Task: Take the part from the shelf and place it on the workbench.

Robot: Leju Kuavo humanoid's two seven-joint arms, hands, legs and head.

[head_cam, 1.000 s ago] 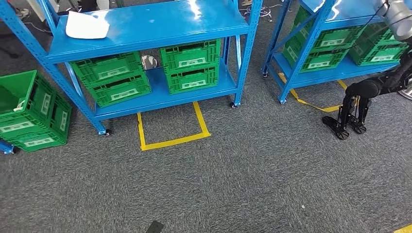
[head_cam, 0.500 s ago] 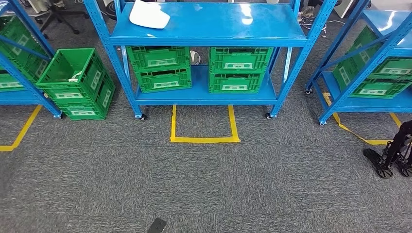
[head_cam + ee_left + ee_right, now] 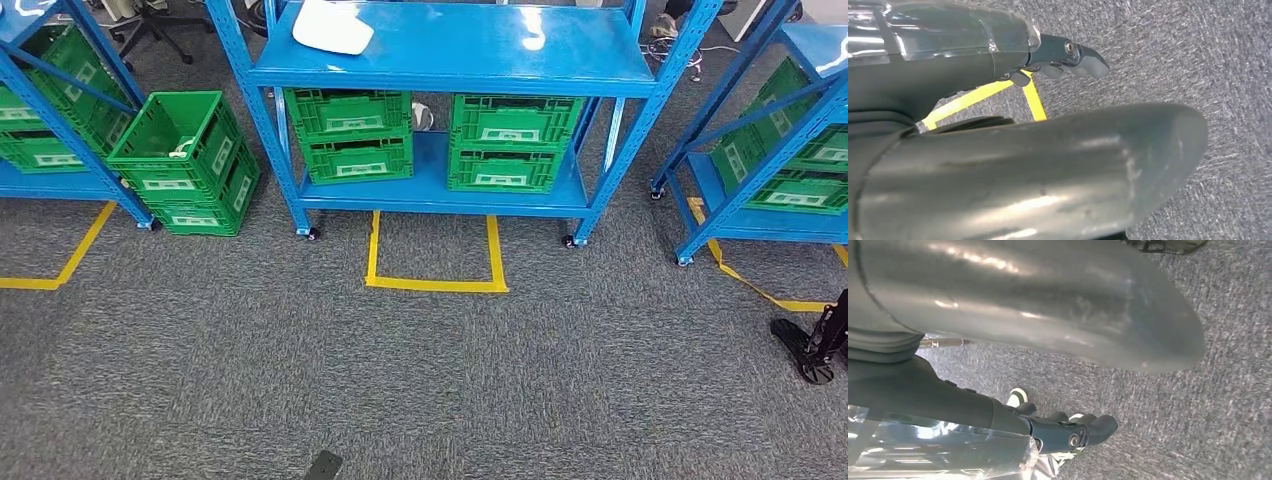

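Note:
A flat white part [image 3: 333,27] lies on the top board of the blue shelf [image 3: 460,62], at its left end, straight ahead of me across the carpet. My left hand [image 3: 963,70] hangs over the grey carpet with nothing in it, thumb and dark fingers [image 3: 1075,56] apart. My right hand [image 3: 948,390] also hangs over the carpet, and its fingers [image 3: 1073,432] hold nothing. Both hands are far from the shelf.
Green crates [image 3: 358,140] fill the shelf's lower level, with a small white thing [image 3: 422,115] between the stacks. A yellow tape square [image 3: 435,284] marks the floor in front. More crates [image 3: 185,165] stand at the left. Blue racks flank both sides. A black wheeled stand [image 3: 812,348] is at the right.
The whole view has swung and shifted: the shelf with the white part now sits centred and squarer to me. The things themselves have not moved.

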